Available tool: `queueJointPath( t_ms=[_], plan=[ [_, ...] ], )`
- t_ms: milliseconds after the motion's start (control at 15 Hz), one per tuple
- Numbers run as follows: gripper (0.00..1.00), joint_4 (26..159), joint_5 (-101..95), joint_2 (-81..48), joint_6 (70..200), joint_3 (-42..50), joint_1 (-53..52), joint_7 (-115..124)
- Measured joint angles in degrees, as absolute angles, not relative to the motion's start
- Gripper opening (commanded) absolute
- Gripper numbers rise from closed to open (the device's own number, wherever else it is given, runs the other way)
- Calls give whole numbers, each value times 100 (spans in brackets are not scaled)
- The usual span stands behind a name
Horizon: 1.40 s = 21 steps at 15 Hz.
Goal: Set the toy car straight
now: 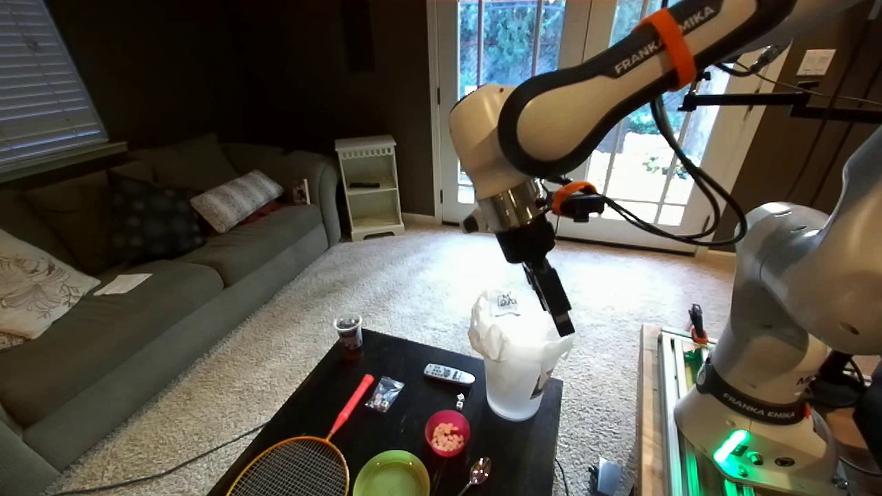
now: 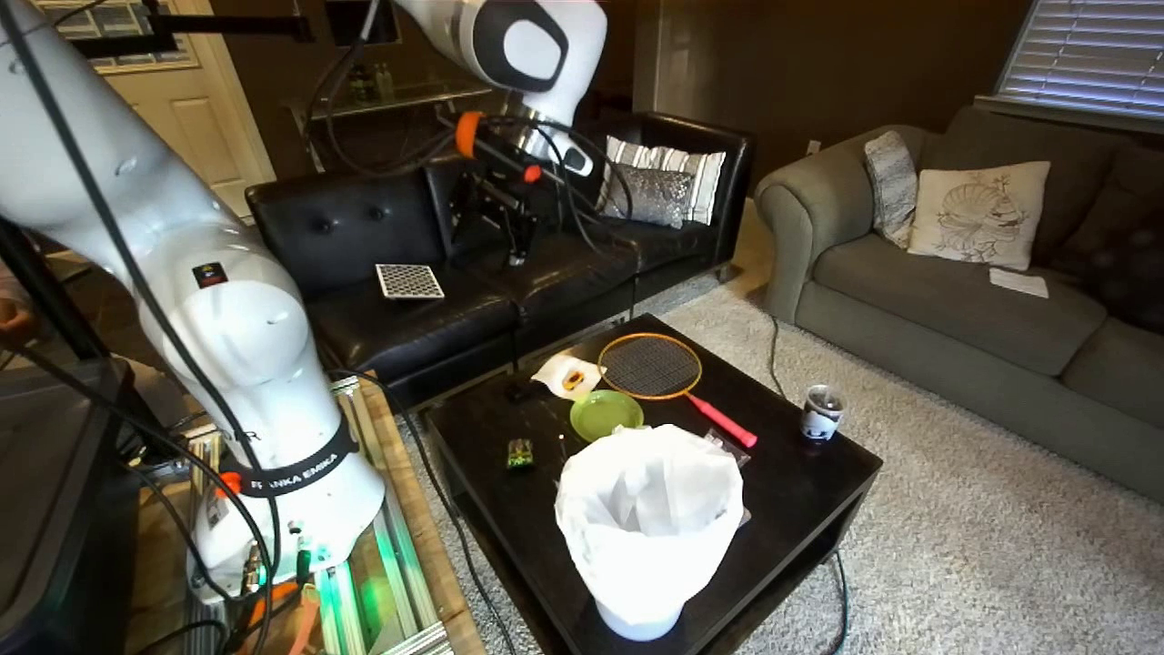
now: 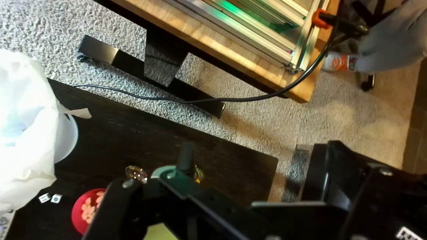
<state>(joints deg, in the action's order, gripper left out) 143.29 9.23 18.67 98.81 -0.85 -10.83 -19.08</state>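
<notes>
A small green and black toy car (image 2: 519, 453) sits on the dark coffee table (image 2: 491, 500), near the edge facing the robot base. Whether it is upright or tilted is too small to tell. In the wrist view a green and yellow bit of the toy car (image 3: 199, 174) shows beside a finger that hides most of it. It is out of view in an exterior view that shows only part of the table. My gripper (image 1: 562, 325) is high above the table, apart from everything. In the wrist view its fingers (image 3: 258, 163) are spread with nothing between them.
A white bin with a bag liner (image 2: 650, 537) stands tall on the table. Also there are a green plate (image 1: 391, 477), pink bowl (image 1: 447, 434), spoon (image 1: 478, 472), remote (image 1: 449, 374), badminton racket (image 1: 293, 475), cup (image 2: 822, 414) and a white sheet (image 2: 555, 368) bearing a yellow item.
</notes>
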Motion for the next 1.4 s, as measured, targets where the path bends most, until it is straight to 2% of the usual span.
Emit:
queueJointPath(
  t_ms=[267,600,1400],
  plan=[
    [100,14313,600,827,10955,-606,-1189,-1983],
    [100,14294,241,113,12353,-944,-1209,-1977],
    [100,14172,32,-82,12410,-1069,-1214,-1988]
  ],
)
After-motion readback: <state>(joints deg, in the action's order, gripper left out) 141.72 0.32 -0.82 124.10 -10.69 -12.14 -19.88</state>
